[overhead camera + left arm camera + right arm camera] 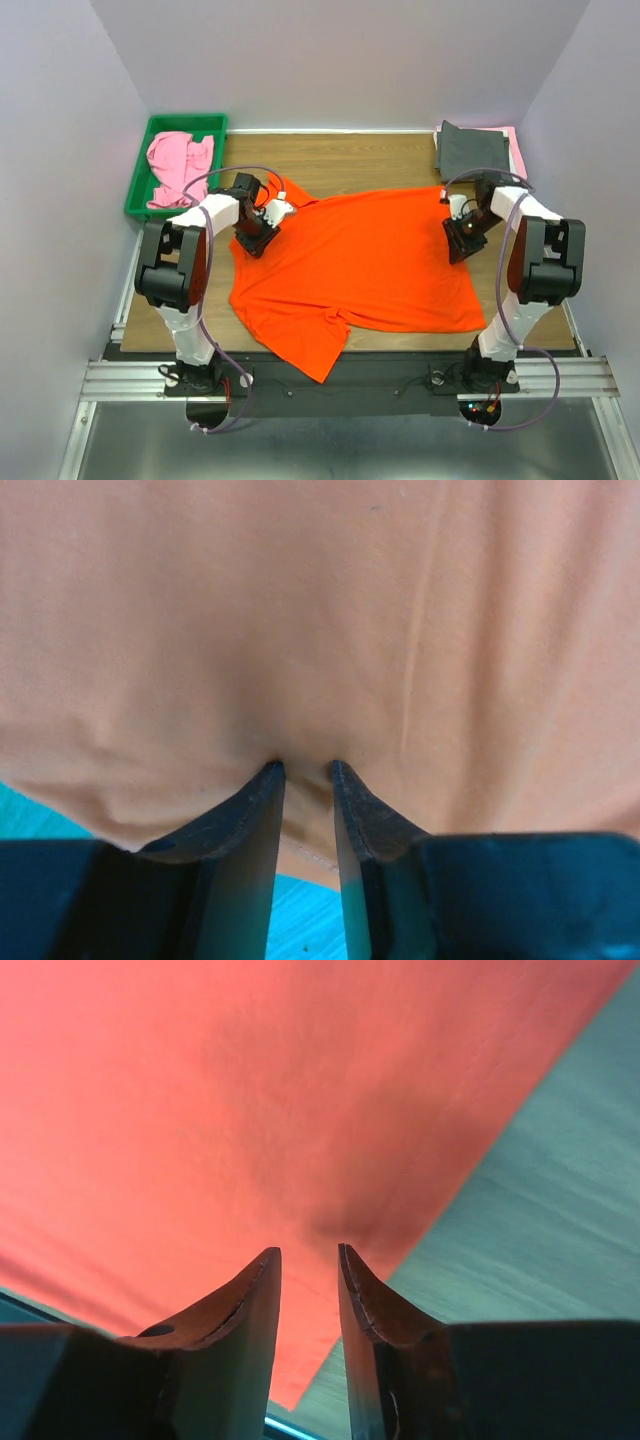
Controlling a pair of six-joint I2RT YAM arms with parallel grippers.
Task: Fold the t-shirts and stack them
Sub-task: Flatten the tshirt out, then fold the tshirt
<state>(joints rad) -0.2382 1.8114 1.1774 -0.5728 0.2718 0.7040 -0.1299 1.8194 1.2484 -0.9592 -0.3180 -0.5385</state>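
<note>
A: A wooden table [400, 150] stands inside pale walls, and our orange t-shirt [360, 260] sprawls across the middle of it. Nearest us, its lower corner is bunched and droops over the table's near edge.

B: Our grippers sit on either side of the shirt. The left gripper [305, 770] is drawn narrow, with cloth puckered between its tips. The right gripper [310, 1252] is narrow too, with the shirt lying flat under its tips. We judge neither is pinching fabric yet.

A: So we're about to spread it flat, we think. We should lift both edges evenly and pull apart just enough to smooth the wrinkles. Then we drag away from that bunched corner so it unrolls.

B: And we lay it down before letting go, or the slack may crumple.

A: Beyond the shirt, far left, the pink t-shirt [180, 165] lies crumpled in the green tray [138, 185]. Far right, the dark grey t-shirt [472, 150] lies folded, where we'd stack.
</note>
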